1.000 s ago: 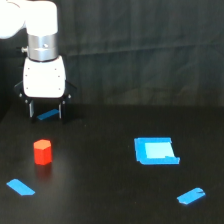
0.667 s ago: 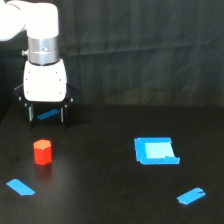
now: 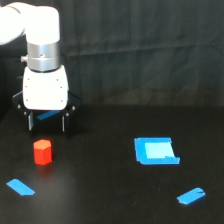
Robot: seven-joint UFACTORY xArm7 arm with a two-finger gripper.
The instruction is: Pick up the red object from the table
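Observation:
The red object (image 3: 43,151) is a small red-orange faceted block standing on the black table (image 3: 100,190) at the exterior view's left. My gripper (image 3: 46,123) hangs from the white arm just behind and above the block, apart from it. Its two dark fingers (image 3: 30,121) point down with a wide gap between them, so it is open and empty. A blue strip shows between the fingers, behind them.
A blue square patch (image 3: 155,150) lies on the table at the exterior view's right. A blue tape strip (image 3: 20,187) lies at the front left and another (image 3: 191,195) at the front right. A dark curtain hangs behind the table.
My gripper has moved slightly toward the block and a little lower. The block and the blue pieces have not moved.

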